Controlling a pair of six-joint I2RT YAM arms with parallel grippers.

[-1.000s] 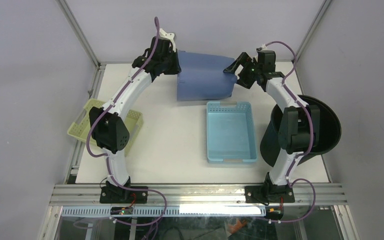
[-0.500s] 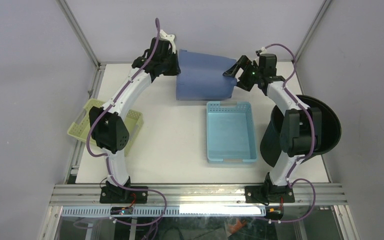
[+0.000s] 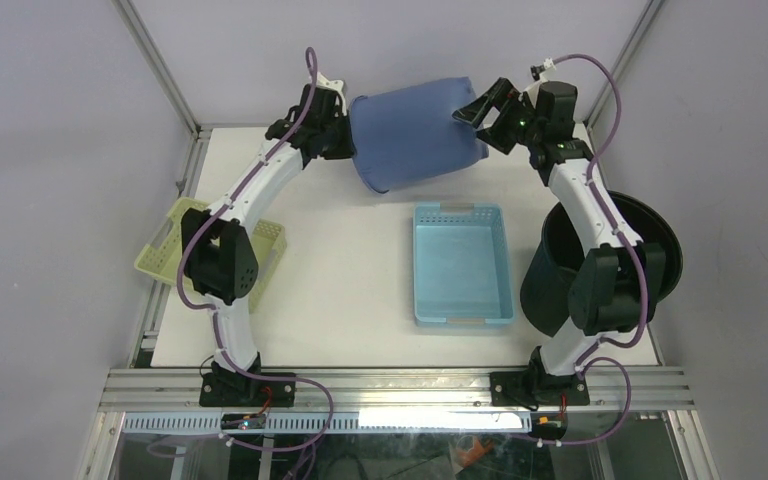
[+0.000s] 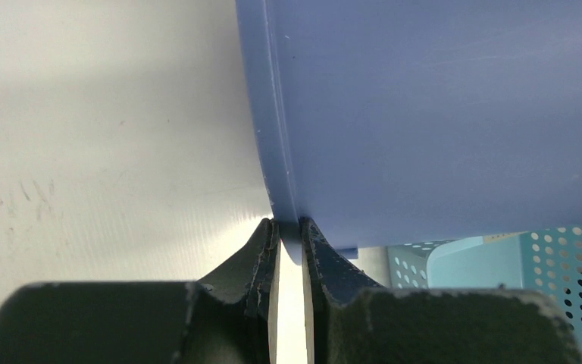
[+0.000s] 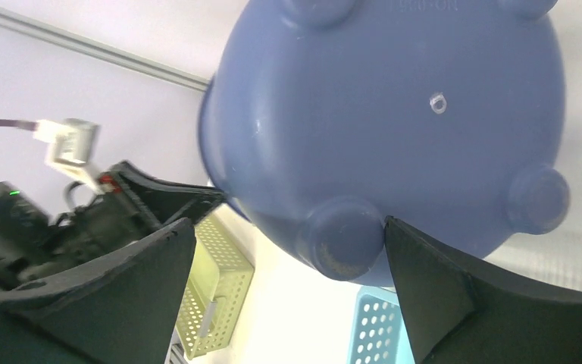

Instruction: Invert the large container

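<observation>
While the blue plastic tub [image 3: 415,130] hangs on its side above the far edge of the tabletop [image 3: 340,290], mouth toward the far-left corner and base toward the far right, its weight seems to rest on one thin pinch and the open right claw bracing the base. The left gripper [image 4: 289,244] is clamped narrowly on the tub's rim, a finger on either face of the wall. The right gripper [image 5: 288,227] is spread wide at the base, its fingers flanking one of the moulded feet.

The main risk, as I judge it, is the rim sliding out of the left pinch as the tub rotates: smooth plastic, a small contact patch and a long lever would do it. If the right claw only props the rounded base, it could skate off a foot and let the tub swing. A drop would likely land it on the light blue perforated tray [image 3: 460,262] lying toward the middle of the table below.

The tub is matte, smooth-walled and tapered, with a raised lip band at the rim and a domed base carrying rounded knob feet. The tray is rigid and rectangular. A yellow-green perforated basket [image 3: 210,248] sits at the left edge, and a glossy black round bin [image 3: 660,250] at the right edge.
</observation>
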